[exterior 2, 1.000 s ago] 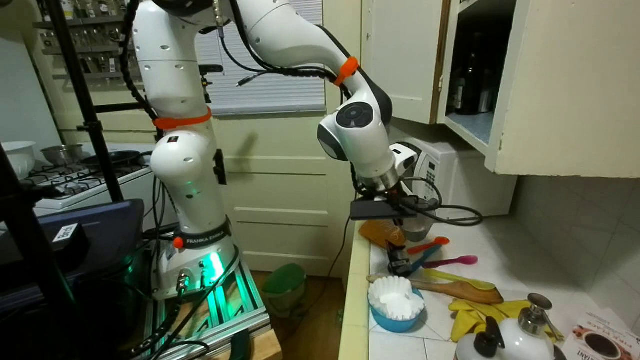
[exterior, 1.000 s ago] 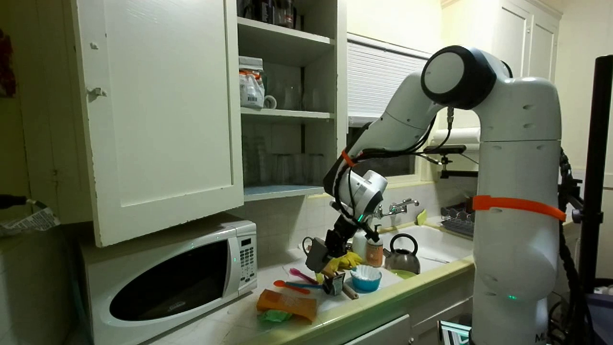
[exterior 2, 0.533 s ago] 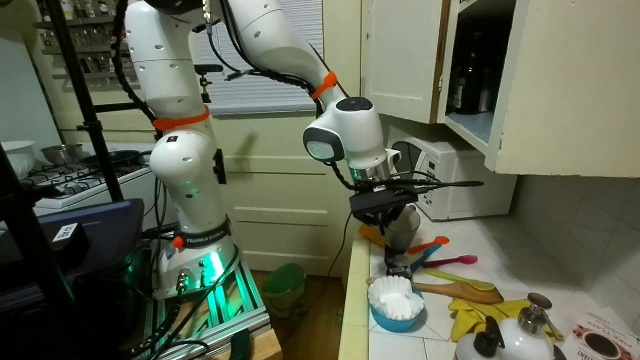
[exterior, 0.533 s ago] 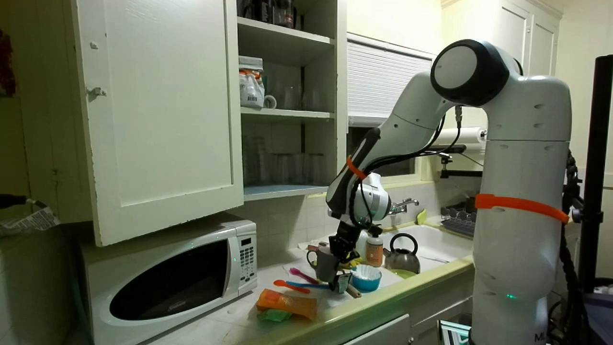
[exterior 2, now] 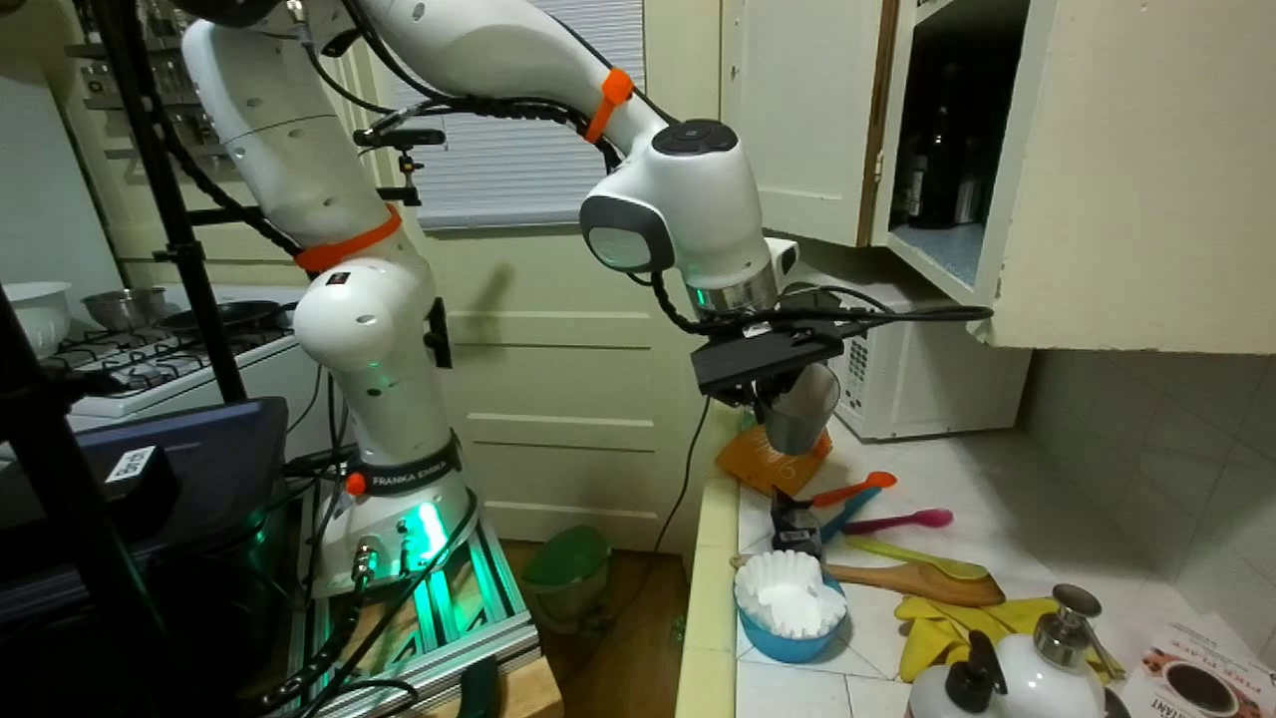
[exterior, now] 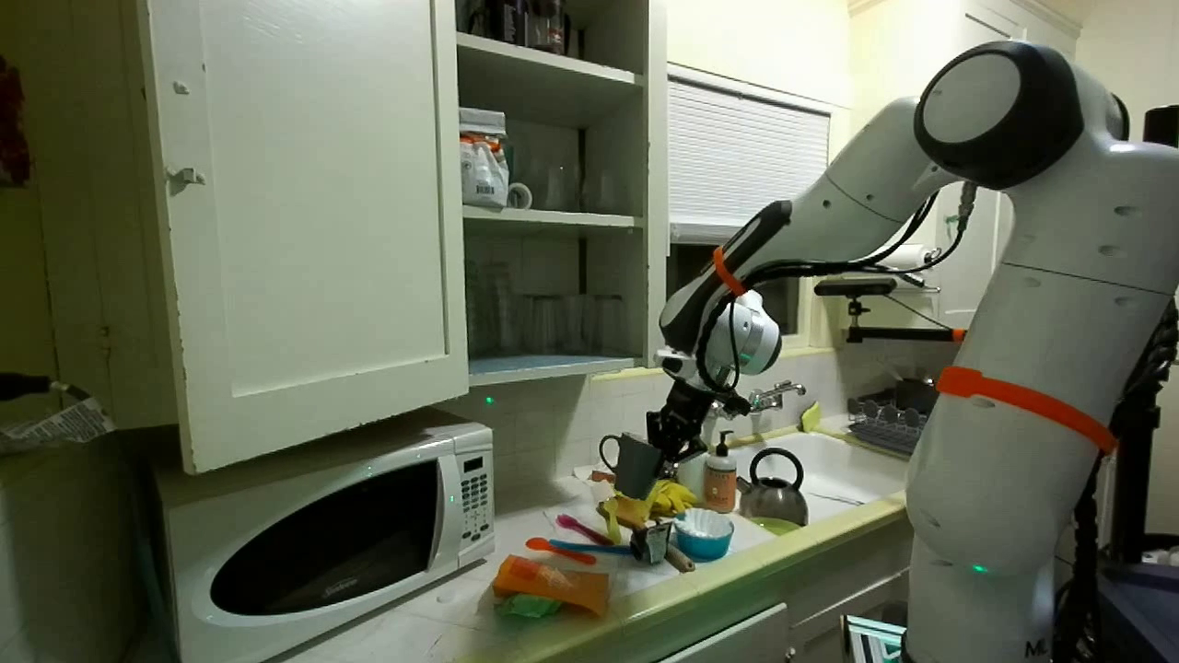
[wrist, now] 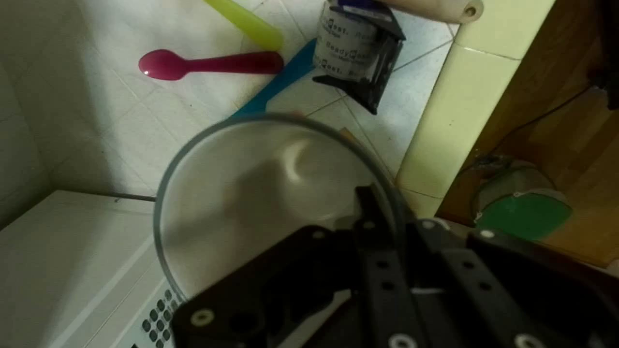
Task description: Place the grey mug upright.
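The grey mug (exterior: 634,468) hangs in the air above the counter in both exterior views, tilted, with its handle on the side away from the gripper. It also shows at the gripper's tips in an exterior view (exterior 2: 803,411). In the wrist view I look into the mug's round mouth and pale inside (wrist: 251,203). My gripper (wrist: 399,212) is shut on the mug's rim, one finger inside the wall and one outside. The mug's handle is hidden in the wrist view.
Below lie a black packet (wrist: 348,48), a pink spoon (wrist: 208,65), a blue utensil (wrist: 285,79) and an orange packet (exterior: 553,586). A blue container with white paper cups (exterior 2: 790,643) stands near the counter edge. A microwave (exterior: 341,534), dark kettle (exterior: 774,497) and open cabinet door (exterior: 313,203) are around.
The mug went down to near upright close to the counter half a second ago, then rose and tilted again. The arm has drawn back toward its base with the mug still held.
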